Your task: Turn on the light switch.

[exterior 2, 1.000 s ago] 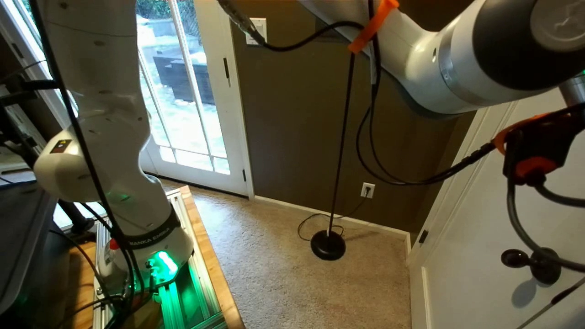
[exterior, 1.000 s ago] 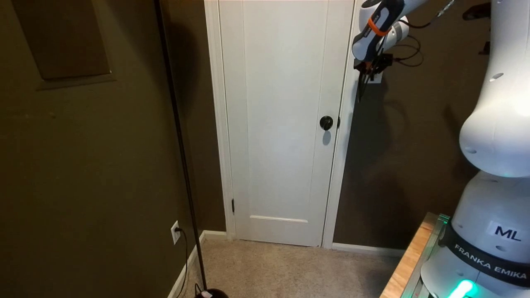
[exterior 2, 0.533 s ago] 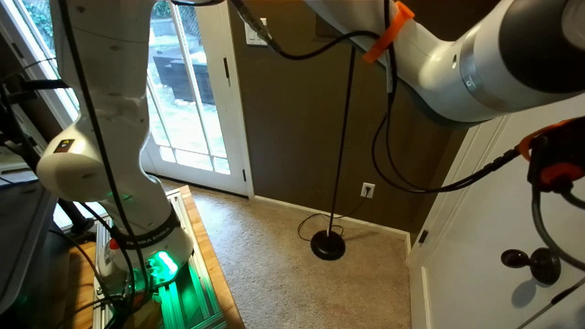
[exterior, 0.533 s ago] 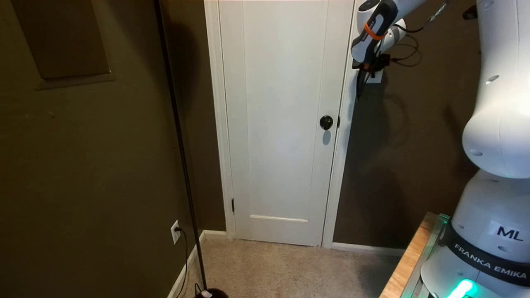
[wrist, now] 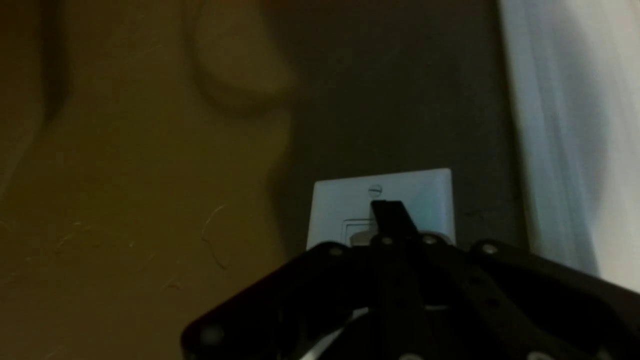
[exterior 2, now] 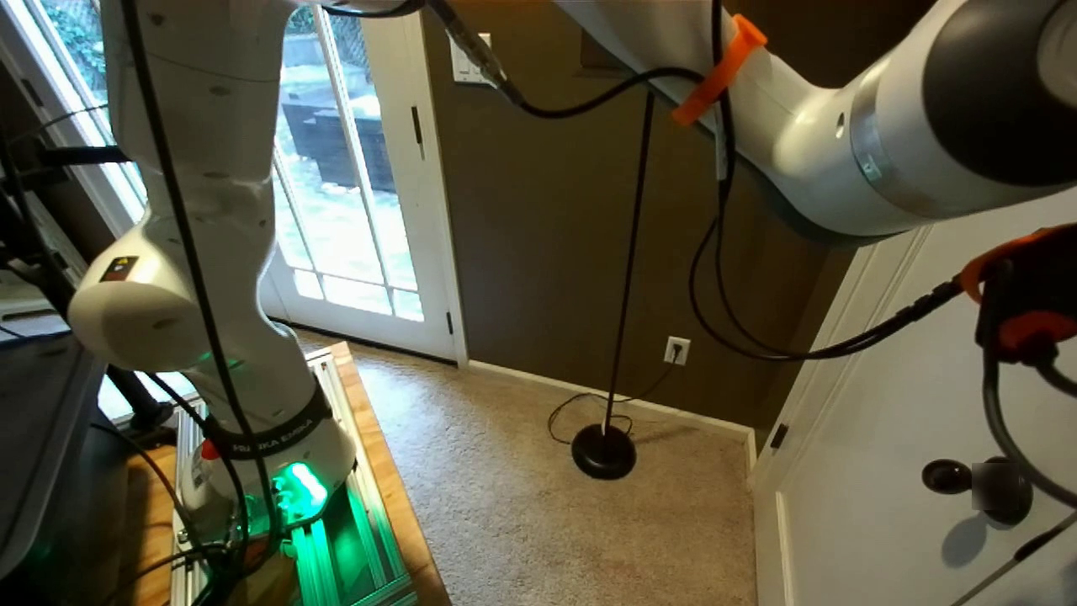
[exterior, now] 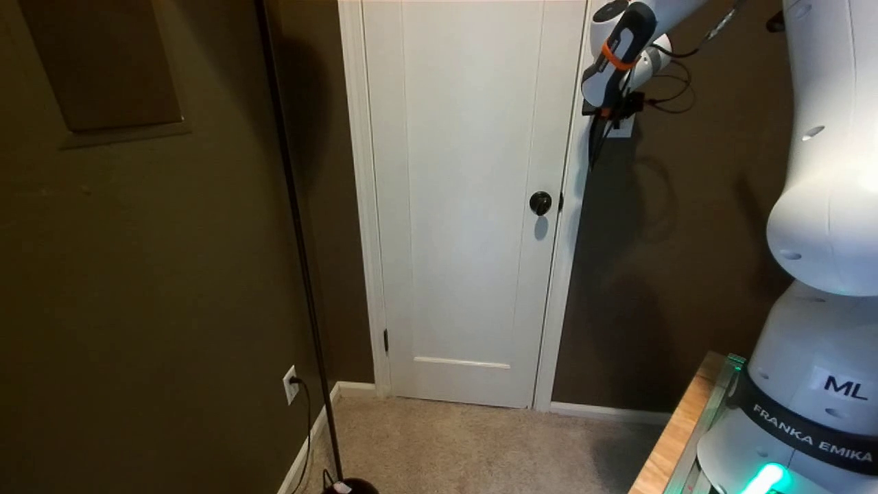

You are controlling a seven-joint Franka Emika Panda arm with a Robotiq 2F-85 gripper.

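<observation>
Gripper point(wrist: 395, 217) squeezed together, right in front of the light switch point(wrist: 345, 202)

So the fingertips point(wrist: 392, 216) are pressed into one dark block, and in the wrist view they cover part of the white switch plate point(wrist: 325, 225). Honestly can't tell if they're touching it. One edge, a screw point(wrist: 375, 190) and a bit of the inner frame point(wrist: 357, 220) show; the gripper hides much of the rest. Switch sits on the brown wall point(wrist: 165, 175), just beside the white door frame point(wrist: 565, 125). In an exterior view it's a little pale patch peeking out from behind the gripper, higher than the dark door knob point(exterior: 540, 204) on the closed white door point(exterior: 466, 261). The arm point(exterior 2: 808, 160) has an orange strap point(exterior 2: 720, 74) around it, plus some loose cables point(exterior 2: 892, 328) hanging in a loop below. Green light point(exterior 2: 307, 484) glows on the robot's base point(exterior: 741, 436) in both exterior views.
</observation>
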